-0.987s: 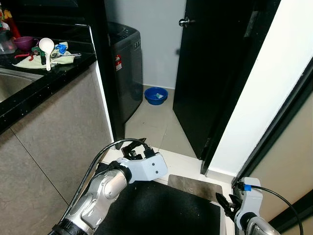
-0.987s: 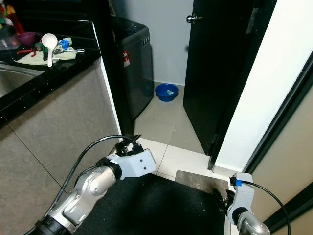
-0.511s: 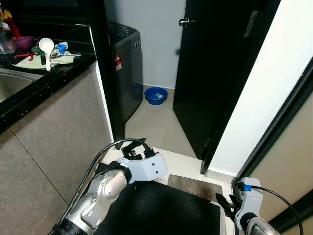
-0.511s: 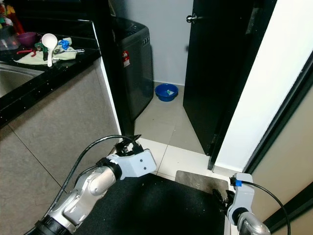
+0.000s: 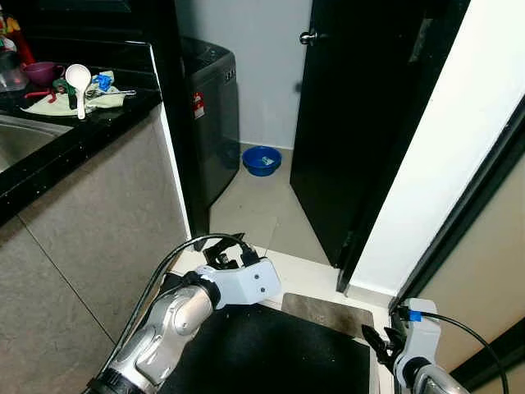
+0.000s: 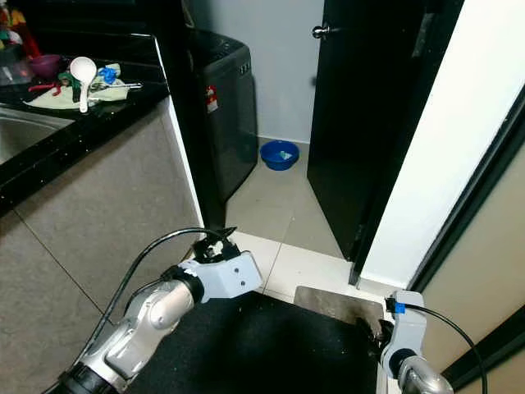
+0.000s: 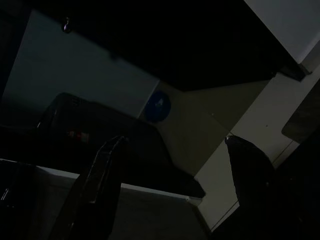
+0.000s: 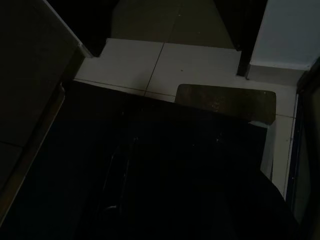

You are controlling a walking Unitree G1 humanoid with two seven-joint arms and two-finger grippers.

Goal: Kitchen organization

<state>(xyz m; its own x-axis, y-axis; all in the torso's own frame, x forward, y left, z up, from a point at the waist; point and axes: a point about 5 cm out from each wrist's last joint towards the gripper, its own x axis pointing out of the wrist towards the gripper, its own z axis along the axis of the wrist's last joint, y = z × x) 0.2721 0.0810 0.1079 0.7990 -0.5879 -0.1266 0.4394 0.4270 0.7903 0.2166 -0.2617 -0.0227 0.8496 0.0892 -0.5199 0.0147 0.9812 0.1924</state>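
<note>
From my head cameras, my left gripper (image 5: 223,253) hangs low in front of me, over the far edge of the black mat (image 5: 271,353), and my right gripper (image 5: 376,345) sits at the near right by the small grey doormat (image 5: 324,312). Compared with a second ago nothing has shifted: both arms hold the same pose and the scene has not slid, so I am standing still, not yet working. The things I judge I must tidy lie far to the left on the black counter (image 5: 90,131): a white ladle (image 5: 78,80), a purple cup (image 5: 39,72) and a cloth (image 5: 49,103) beside the sink (image 5: 20,138). They are well apart from both grippers. Far ahead a blue bowl (image 5: 262,160) sits on the floor next to the grey washing machine (image 5: 209,115), by the dark door (image 5: 353,123).

My left wrist camera, dim, looks past my two fingers (image 7: 100,185), which stand apart with nothing between them, towards the blue bowl.

My right wrist camera is very dark; I make out the doormat and pale tiles (image 8: 200,60), but I cannot tell how those fingers stand.

Since nothing has moved, I judge the task is barely begun; I must turn left to the counter.
</note>
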